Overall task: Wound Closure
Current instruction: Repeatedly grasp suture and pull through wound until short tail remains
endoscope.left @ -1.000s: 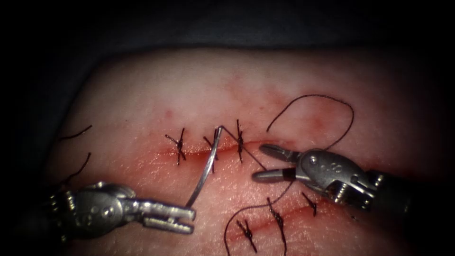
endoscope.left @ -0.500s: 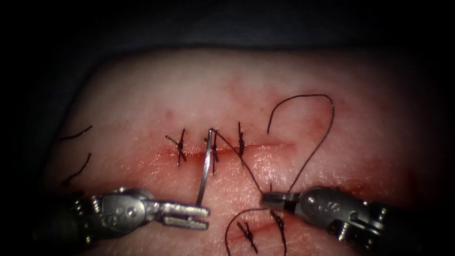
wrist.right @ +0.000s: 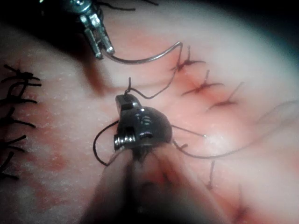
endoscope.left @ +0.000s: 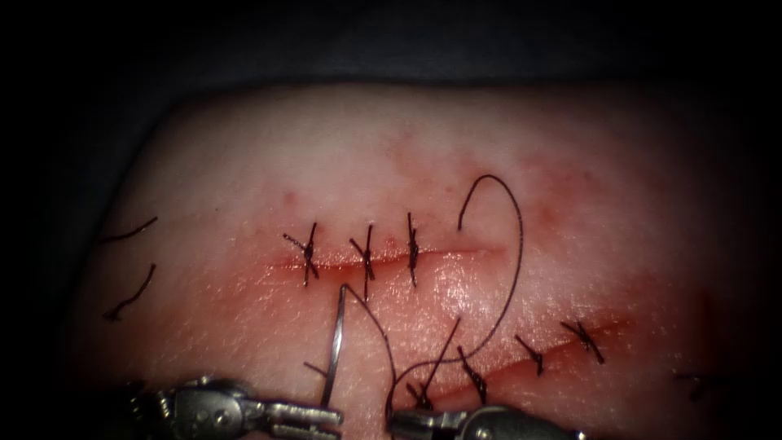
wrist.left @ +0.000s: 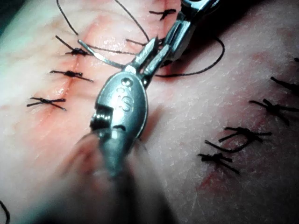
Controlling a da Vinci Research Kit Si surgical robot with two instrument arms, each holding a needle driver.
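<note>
My left tool (endoscope.left: 334, 419) sits at the near edge of the tissue (endoscope.left: 407, 147), shut on the curved needle (endoscope.left: 334, 350) near its pointed end. The needle stands free of the tissue, in front of the stitched upper cut (endoscope.left: 464, 253). Dark thread (endoscope.left: 515, 244) runs from the needle's upper end down toward my right tool (endoscope.left: 401, 421), then loops wide over the right end of the cut. In the right wrist view the thread (wrist.right: 149, 96) bends past the right tool (wrist.right: 124, 101). The left wrist view has the needle (wrist.left: 100, 55) in the left tool (wrist.left: 150, 49).
Three knotted stitches (endoscope.left: 367, 254) cross the upper cut. A second, slanted cut (endoscope.left: 562, 346) at the front right carries several stitches. Two cut thread ends (endoscope.left: 130, 230) lie on the tissue at far left. Red fluid stains both cuts.
Both tools drew back toward the near edge. The left carried the needle away from the upper cut. The right tool, open a second ago, closed on the thread and pulled; the loop shrank.
</note>
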